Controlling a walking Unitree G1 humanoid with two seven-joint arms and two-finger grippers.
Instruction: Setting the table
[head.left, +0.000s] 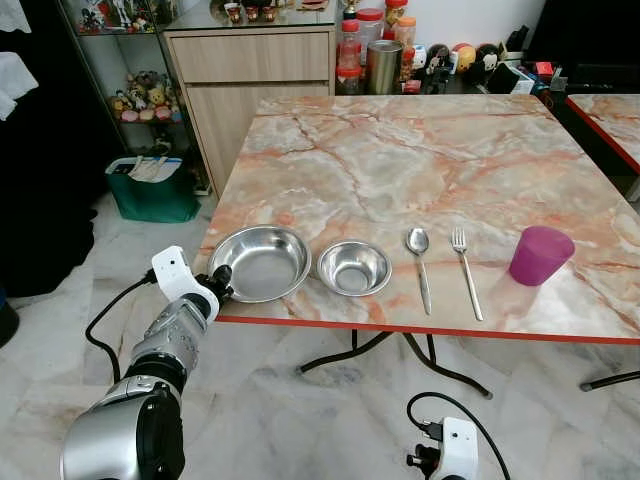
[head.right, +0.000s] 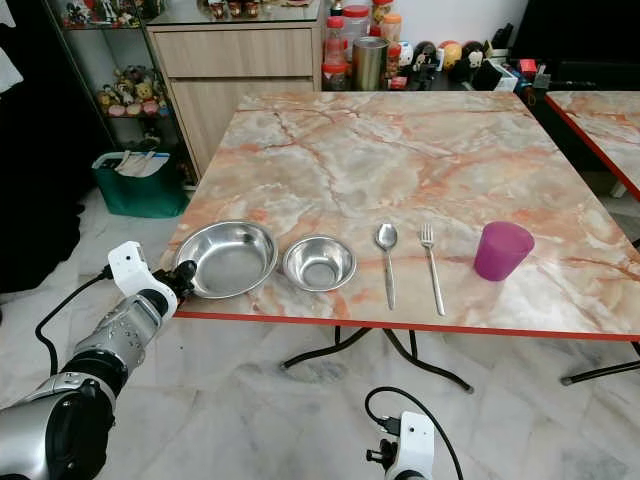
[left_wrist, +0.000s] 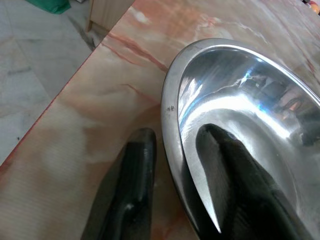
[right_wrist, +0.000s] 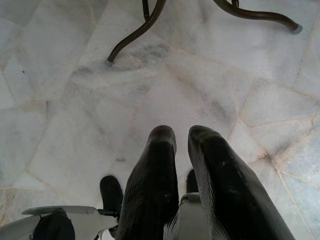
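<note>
Our left gripper (head.left: 222, 281) sits at the near left edge of the marble surface (head.left: 400, 160), its two black fingers (left_wrist: 125, 200) straddling the rim of the large steel bowl (head.left: 260, 262): one finger lies inside the bowl, the other outside on the marble, and the rim is between them, not yet pinched. That bowl rests on the surface at the left end of a row along the near edge. Just beside it, to its right, stands a smaller steel bowl (head.left: 353, 267), then a spoon (head.left: 419, 262), a fork (head.left: 464, 268) and, at the right end, a purple cup (head.left: 540, 254), each apart from its neighbour. Our right gripper (right_wrist: 182, 145) hangs low over the pale tiled floor (right_wrist: 65, 115) near the table's dark metal legs (right_wrist: 135, 35), fingers nearly together and holding nothing.
</note>
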